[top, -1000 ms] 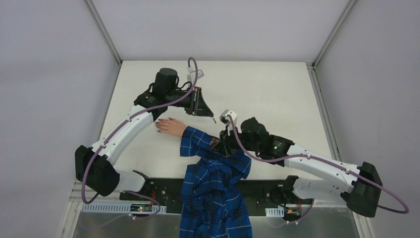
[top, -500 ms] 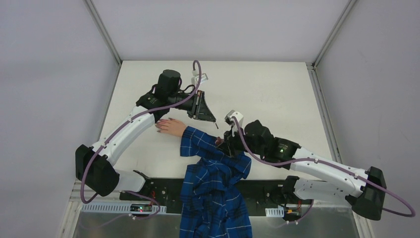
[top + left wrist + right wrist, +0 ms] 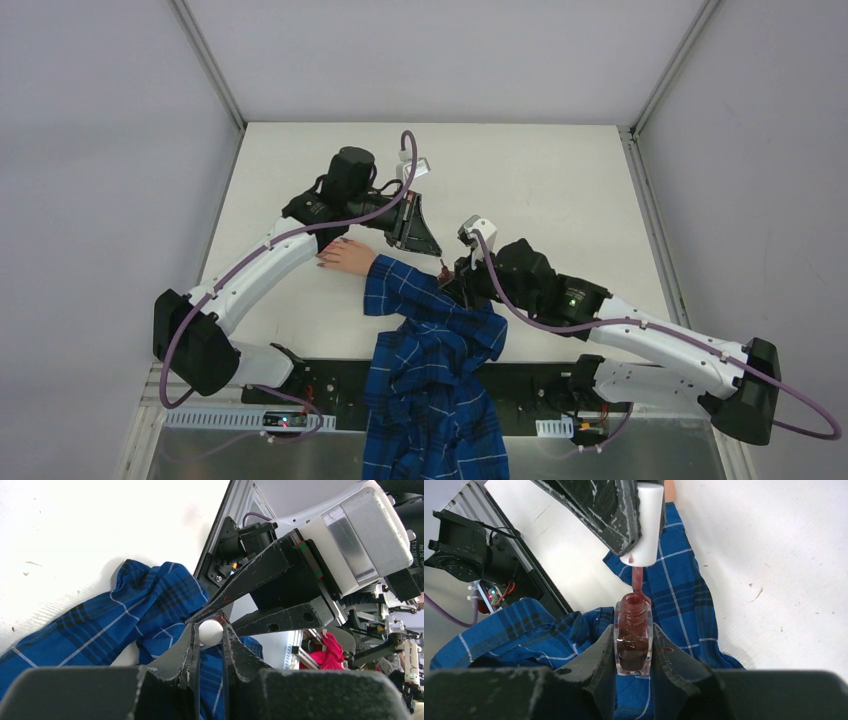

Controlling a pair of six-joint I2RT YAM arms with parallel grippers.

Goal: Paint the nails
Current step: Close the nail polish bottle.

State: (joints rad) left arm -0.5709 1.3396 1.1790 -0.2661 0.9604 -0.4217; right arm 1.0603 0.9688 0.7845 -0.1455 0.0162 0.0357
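Note:
A pale hand [image 3: 349,257] in a blue plaid sleeve [image 3: 402,285] lies flat on the table; its dark nails [image 3: 322,263] point left, and the left arm partly covers them. My right gripper [image 3: 453,283] is shut on an open glass bottle [image 3: 633,642] of dark red polish and holds it upright over the sleeve. My left gripper [image 3: 434,250] is shut on the white cap [image 3: 647,525], which shows end-on in the left wrist view [image 3: 210,632]. The cap's red brush [image 3: 638,579] hangs down beside the bottle's neck [image 3: 633,601].
The plaid shirt [image 3: 432,400] trails over the table's near edge between the two arm bases. The white table [image 3: 540,190] is walled by grey panels on three sides. The two grippers are very close together above the sleeve.
My left gripper has moved right and toward the table's near edge with the cap, bringing the brush to the bottle's neck. My right gripper has shifted slightly right with the bottle. The hand has stayed still.

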